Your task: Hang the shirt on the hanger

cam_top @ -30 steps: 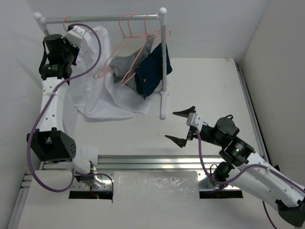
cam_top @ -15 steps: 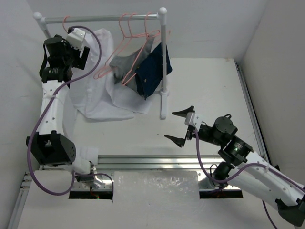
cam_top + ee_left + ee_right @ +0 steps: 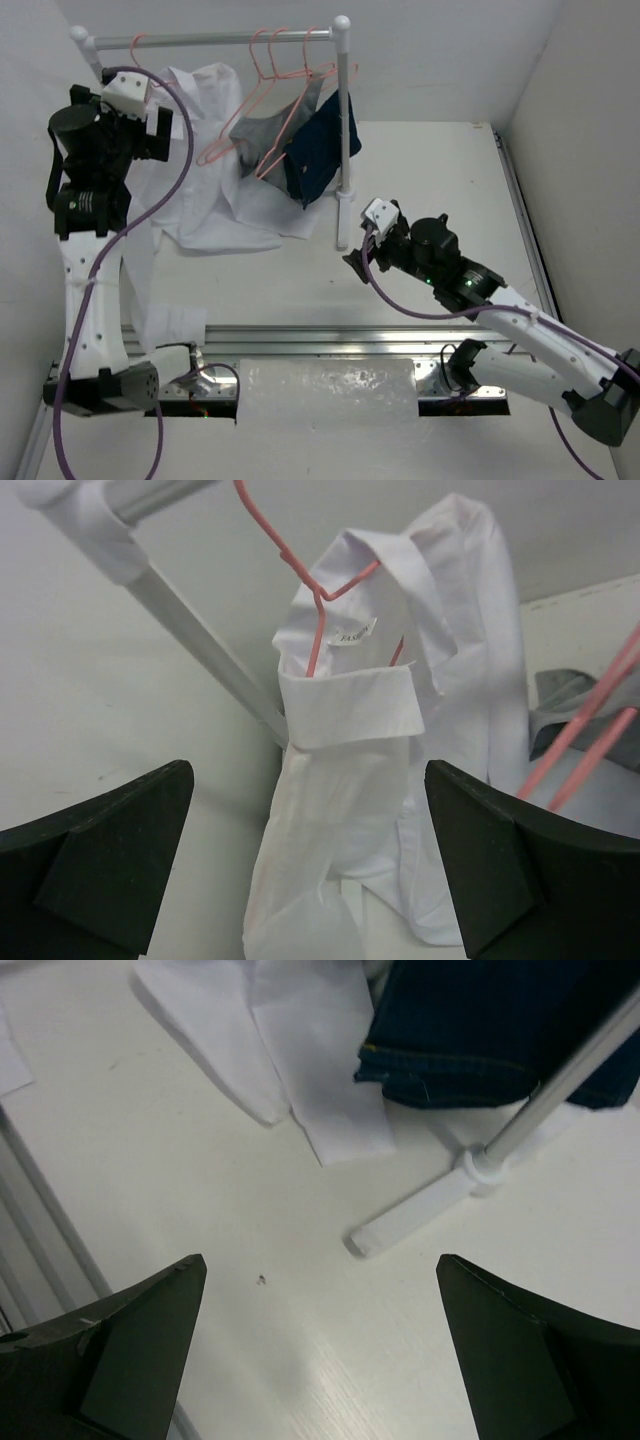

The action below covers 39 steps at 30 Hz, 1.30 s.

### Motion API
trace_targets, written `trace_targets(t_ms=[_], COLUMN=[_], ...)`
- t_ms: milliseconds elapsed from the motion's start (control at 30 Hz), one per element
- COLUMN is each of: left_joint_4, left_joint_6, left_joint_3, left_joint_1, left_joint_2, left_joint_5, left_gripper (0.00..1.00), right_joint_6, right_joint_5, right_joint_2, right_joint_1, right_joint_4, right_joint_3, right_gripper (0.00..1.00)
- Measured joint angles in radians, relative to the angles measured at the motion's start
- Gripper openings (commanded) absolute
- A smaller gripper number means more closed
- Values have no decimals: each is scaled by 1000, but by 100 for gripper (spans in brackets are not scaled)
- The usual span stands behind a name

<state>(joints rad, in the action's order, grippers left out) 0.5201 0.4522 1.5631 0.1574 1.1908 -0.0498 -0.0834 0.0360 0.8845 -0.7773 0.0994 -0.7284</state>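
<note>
Below rail (image 3: pixel 215 38), shirt (image 3: pixel 350 780) draped vertically on hanger (image 3: pixel 318 630) (collar up), left gripper (image 3: pixel 308 780), right gripper (image 3: pixel 320 1265) both gaping.

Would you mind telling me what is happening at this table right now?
Two robot arms are hanging up a white shirt. It sits on a pink hanger hanging from the white rail, its lower cloth trailing on the table. The left gripper is open facing the collar, holding nothing. The right gripper is open above the table near the rail's foot, also empty.
</note>
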Motion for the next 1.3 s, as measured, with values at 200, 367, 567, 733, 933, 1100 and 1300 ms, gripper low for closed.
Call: trace_targets(t_ms=[200,367,567,733,933,1100,1300], left_joint_4=[39,66,149,171,95,-34,-150], left_joint_6=[-10,3,37,75,119,188,236], left_joint_3=[-99,-288,-526,-729,-983,-1101,-1188], left_joint_1=[0,0,0,0,0,0,0], left_joint_2=[-156,-248,-344,-408,-350,-339,-363], left_joint_5=[-36,-46,-43,-105,-188,-234,-294], left_gripper=[100,78,59,73,77,79,80], right_joint_6=[98,148,199,259,351,445,528], right_joint_5=[-42,-40,-37,-42,-30,-40,-113], right_joint_2=[76,35,-10,47,155,201,151], right_joint_1=[72,116,167,233,381,515,526], right_joint_4=[63,64,68,79,58,59,33], right_joint_3=[-6,43,84,100,201,303,340], right_gripper=[99,99,99,99,99,99,99])
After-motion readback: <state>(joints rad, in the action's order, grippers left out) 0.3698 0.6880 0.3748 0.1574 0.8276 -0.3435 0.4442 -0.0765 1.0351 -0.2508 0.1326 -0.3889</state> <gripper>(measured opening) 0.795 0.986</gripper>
